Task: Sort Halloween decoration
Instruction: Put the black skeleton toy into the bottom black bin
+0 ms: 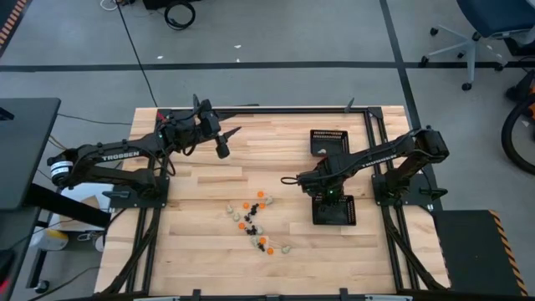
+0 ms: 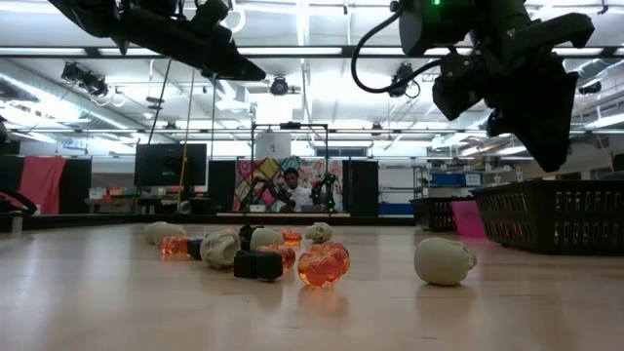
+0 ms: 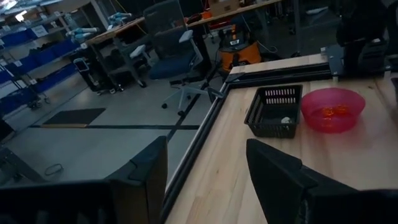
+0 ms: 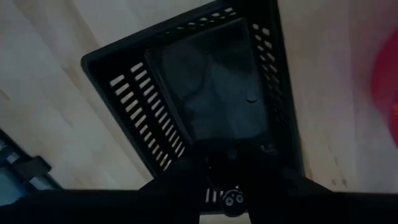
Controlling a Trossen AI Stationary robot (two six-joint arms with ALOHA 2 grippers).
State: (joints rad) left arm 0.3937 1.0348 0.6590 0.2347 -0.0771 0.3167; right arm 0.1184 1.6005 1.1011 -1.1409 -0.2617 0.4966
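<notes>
The Halloween decoration (image 1: 255,222) lies scattered in a diagonal streak across the bench (image 1: 201,242). The left hand (image 1: 224,138) hangs spread and empty. The right hand (image 4: 227,200) hovers over a black tray (image 4: 186,93); its grip cannot be told.

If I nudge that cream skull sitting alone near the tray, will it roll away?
Probably yes. The cream skull looks rounded and rests on a small patch of the smooth table, so a push may send it rolling unevenly. It seems small and light, so it may skid or squirt from closing fingers. It looks rigid, not floppy.

Dark jointed arms (image 1: 109,156), white TROSSEN lettering.
</notes>
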